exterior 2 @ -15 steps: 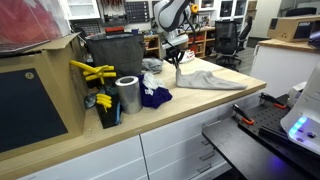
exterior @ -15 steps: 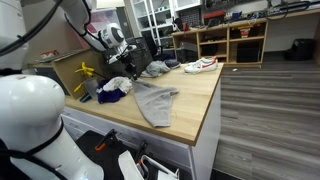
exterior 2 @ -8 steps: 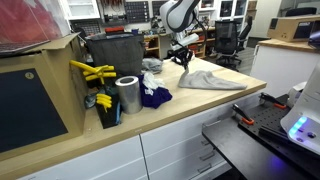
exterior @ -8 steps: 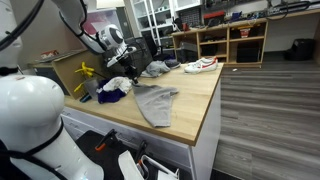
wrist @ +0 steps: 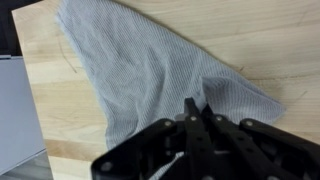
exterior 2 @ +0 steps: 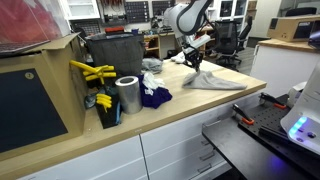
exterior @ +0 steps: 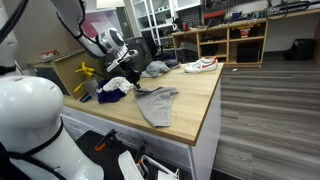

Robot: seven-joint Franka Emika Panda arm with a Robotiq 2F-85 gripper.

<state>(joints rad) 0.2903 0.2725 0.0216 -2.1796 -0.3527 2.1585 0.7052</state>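
A grey cloth point(exterior: 158, 104) lies on the wooden table point(exterior: 195, 95), short of the near edge in an exterior view. My gripper point(exterior: 134, 82) is shut on one corner of it and holds that corner a little above the tabletop, so the fabric rises to a peak at the fingers. From the opposite side the gripper point(exterior 2: 195, 63) pinches the top of the grey cloth point(exterior 2: 215, 80). In the wrist view the black fingers point(wrist: 190, 112) meet over the grey cloth point(wrist: 140, 60), whose pinched fold bunches at the gripper point(wrist: 195, 108).
A blue cloth point(exterior 2: 154, 96), a metal can point(exterior 2: 127, 95) and yellow tools point(exterior 2: 92, 72) sit beside a dark bin point(exterior 2: 115, 52). A white shoe point(exterior: 201, 65) lies at the far table end. A cardboard box point(exterior 2: 35, 85) stands nearby. The table drops off at its edge point(exterior: 212, 120).
The gripper has carried the pinched corner sideways over the rest of the cloth, away from the dark bin. The cloth's raised peak has moved with it. The jaws stayed shut.
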